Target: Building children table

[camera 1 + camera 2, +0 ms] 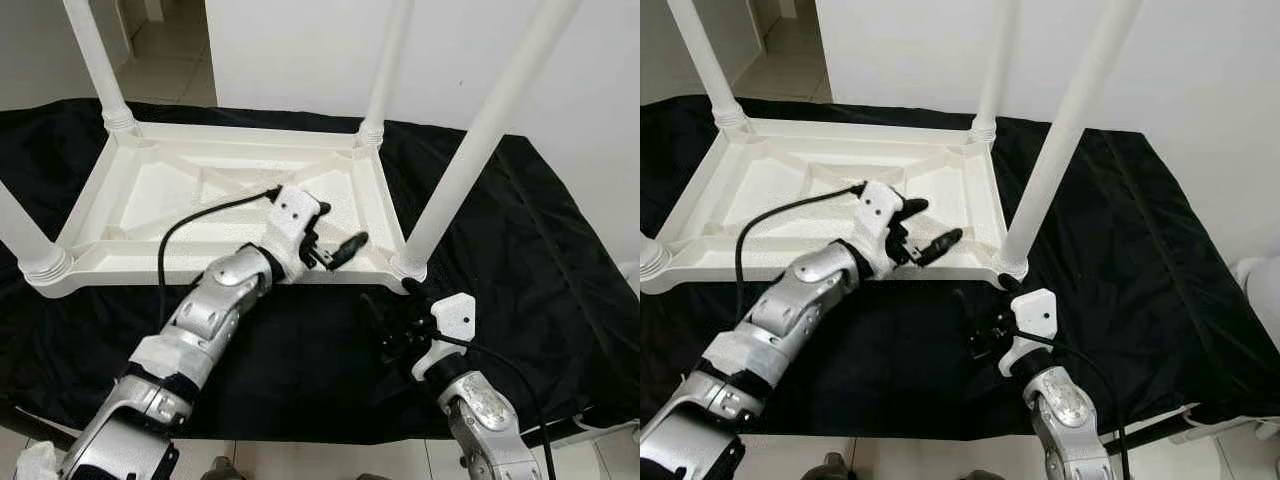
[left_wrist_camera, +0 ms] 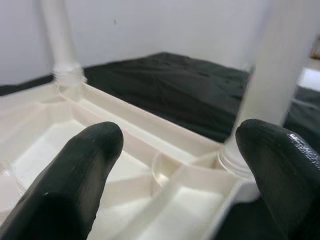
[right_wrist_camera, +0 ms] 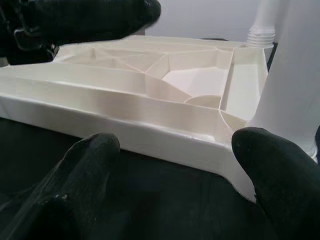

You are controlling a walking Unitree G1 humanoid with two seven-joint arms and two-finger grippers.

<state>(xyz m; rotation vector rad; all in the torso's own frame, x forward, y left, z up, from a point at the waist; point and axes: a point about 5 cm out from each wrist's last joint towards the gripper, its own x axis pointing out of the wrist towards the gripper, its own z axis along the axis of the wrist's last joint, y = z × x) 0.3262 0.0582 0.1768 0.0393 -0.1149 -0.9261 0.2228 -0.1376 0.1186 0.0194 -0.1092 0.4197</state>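
A white plastic children's table lies upside down on a black cloth. Its legs stand upward at the corners: the near right leg, the far right leg, the far left leg and the near left leg. My left gripper hovers open over the underside close to the near right corner, holding nothing. In the left wrist view its fingers frame the ribbed inside of that corner. My right gripper is open low over the cloth, just in front of the near right leg's base.
The cloth covers a raised surface whose front edge runs just below my arms, with pale floor tiles beneath. A white wall stands behind the table, and a doorway opens at the far left. A white object sits at the right edge.
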